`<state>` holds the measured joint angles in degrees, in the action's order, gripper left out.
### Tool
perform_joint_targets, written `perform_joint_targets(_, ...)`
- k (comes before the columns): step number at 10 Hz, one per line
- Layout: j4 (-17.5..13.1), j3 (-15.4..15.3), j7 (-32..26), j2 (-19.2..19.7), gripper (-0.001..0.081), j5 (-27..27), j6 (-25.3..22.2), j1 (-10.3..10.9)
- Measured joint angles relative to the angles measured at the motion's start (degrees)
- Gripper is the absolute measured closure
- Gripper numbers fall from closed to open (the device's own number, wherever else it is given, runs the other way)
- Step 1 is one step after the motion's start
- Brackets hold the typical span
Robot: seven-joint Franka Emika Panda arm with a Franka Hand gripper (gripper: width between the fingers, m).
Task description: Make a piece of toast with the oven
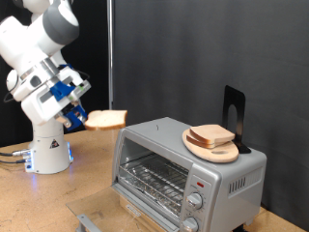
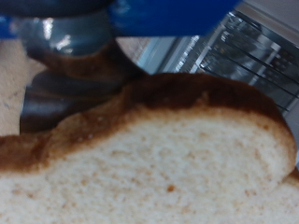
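My gripper (image 1: 87,117) is shut on the piece of toast (image 1: 106,120), a pale slice with a brown crust. I hold it flat in the air, above the table and to the exterior view's left of the oven (image 1: 188,169). The silver oven's front shows the wire rack (image 1: 150,179), and its door (image 1: 92,220) seems folded down at the bottom. In the wrist view the toast (image 2: 159,159) fills the lower part, blurred and very close, and the oven's rack (image 2: 248,47) shows in a corner. The fingers are not clear in that view.
A round wooden plate (image 1: 224,153) with more bread slices (image 1: 212,135) sits on top of the oven, with a black stand (image 1: 234,111) behind it. The arm's white base (image 1: 50,150) stands on the wooden table (image 1: 58,198). A dark curtain hangs behind.
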<state>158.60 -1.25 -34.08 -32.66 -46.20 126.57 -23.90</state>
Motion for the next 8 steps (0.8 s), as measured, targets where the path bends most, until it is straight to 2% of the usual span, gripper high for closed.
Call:
perform_joint_targets(2, -0.96, -0.01, -2.01, 5.88, 0.0364, -0.33, 4.17, -0.07)
perform_joint_targets(5, -2.03, -0.18, -8.75, 13.84, 0.0364, -3.46, 12.0, 0.31)
perform_joint_targets(8, -3.13, -1.58, -13.76, 21.06, 0.0366, -8.85, 19.41, 1.96)
